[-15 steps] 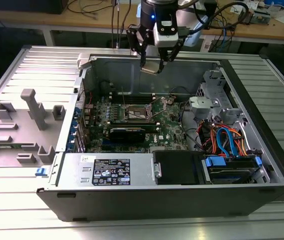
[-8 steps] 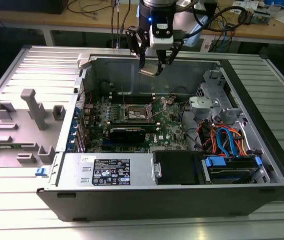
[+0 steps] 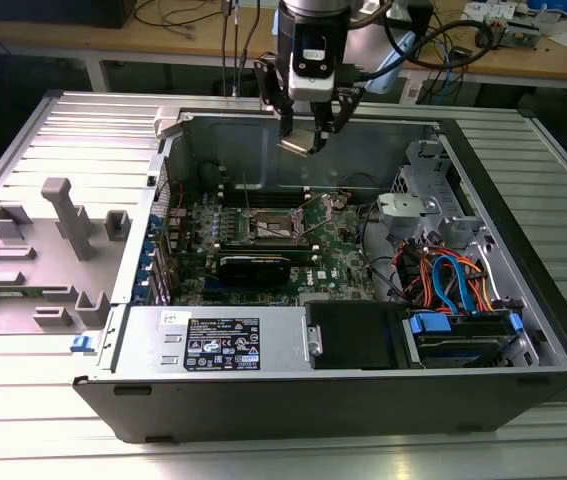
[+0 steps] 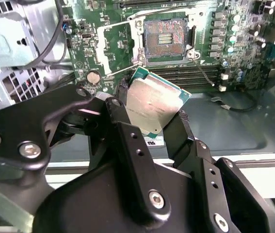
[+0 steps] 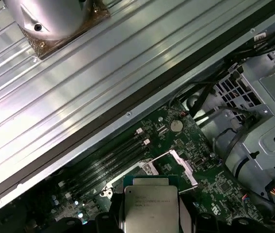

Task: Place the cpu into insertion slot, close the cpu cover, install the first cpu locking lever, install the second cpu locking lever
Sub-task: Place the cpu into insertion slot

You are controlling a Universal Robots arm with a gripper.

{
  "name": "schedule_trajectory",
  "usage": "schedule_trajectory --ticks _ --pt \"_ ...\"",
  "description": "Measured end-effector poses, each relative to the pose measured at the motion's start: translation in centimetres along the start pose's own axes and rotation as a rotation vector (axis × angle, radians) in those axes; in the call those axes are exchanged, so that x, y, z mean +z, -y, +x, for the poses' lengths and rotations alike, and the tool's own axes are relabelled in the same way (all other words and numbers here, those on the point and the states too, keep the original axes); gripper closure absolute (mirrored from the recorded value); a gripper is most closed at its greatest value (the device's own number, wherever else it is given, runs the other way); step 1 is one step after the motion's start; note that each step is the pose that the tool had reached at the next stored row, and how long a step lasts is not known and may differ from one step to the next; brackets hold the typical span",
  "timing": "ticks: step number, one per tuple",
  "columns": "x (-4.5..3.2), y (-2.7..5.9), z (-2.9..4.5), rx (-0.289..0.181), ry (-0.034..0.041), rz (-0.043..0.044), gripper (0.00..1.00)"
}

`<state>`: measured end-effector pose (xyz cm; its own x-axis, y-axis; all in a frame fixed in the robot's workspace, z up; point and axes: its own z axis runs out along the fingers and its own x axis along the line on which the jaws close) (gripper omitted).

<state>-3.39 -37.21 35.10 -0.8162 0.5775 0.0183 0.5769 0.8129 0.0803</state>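
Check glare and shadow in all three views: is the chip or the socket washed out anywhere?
Neither is. Second wrist view: chip in the gripper shows a soft sheen, socket evenly lit. First wrist view: bright streaks on the ribbed table, none on the chip. Exterior view: inside of the case darker than the table, no harsh glare.

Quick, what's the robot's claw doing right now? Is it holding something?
Gripper: part open, holding the cpu.
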Motion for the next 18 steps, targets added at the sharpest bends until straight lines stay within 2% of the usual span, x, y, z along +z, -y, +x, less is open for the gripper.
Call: schedule_trajectory --ticks 6,11,12,13,18 --pt "0.14 0.03 -0.01 0.080 0.0052 -0.0005 0.46" --pt "0.18 0.07 -0.03 0.092 0.0060 -0.0012 0.46" --pt "0.31 0.25 -0.17 0.136 0.0122 0.0016 0.46" --pt "0.36 0.26 -0.17 0.165 0.0150 0.0018 0.46" --pt "0.43 0.26 -0.17 0.230 0.0203 0.0016 0.46"
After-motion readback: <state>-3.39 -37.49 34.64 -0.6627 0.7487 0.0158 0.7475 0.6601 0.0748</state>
